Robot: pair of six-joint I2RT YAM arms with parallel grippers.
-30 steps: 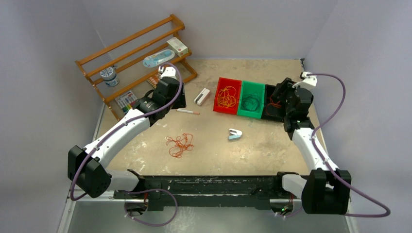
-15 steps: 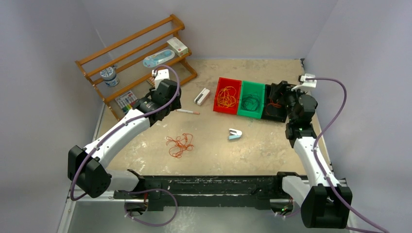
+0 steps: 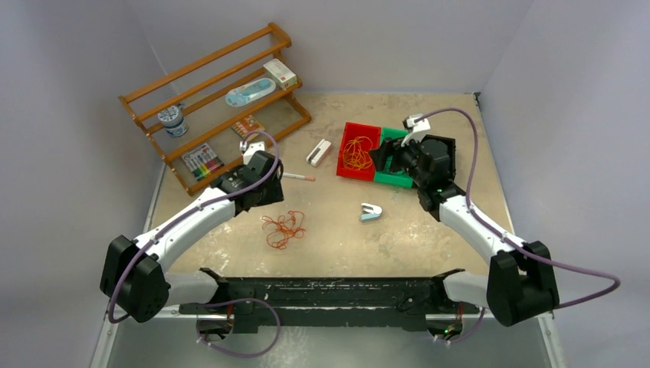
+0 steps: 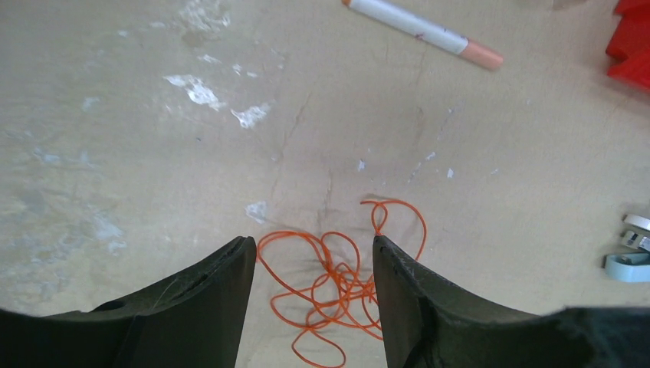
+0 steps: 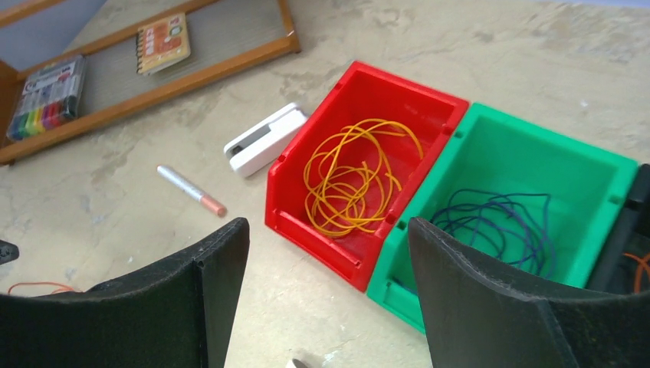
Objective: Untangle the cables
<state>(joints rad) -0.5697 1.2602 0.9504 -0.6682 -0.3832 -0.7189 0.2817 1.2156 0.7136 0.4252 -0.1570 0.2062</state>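
top view looks down from above the near edge; both wrist views, closer, seemingly face the far edge, sharing the pen (image 4: 423, 32).

From overhead, the right arm (image 3: 429, 157) covers most of the green plastic bin (image 3: 392, 179). The black plastic bin (image 5: 630, 222) beside it is cut off by the right wrist view's edge, showing only a sliver of thin orange wire (image 5: 641, 264). The loose bunch of thin red-orange wire (image 4: 337, 280) on the bench (image 4: 153, 153) runs off the left wrist view's bottom edge and behind the fingers (image 4: 429, 307) of the left hand (image 4: 313, 244).

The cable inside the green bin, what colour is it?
The cable is dark navy; the right wrist view shows it best.
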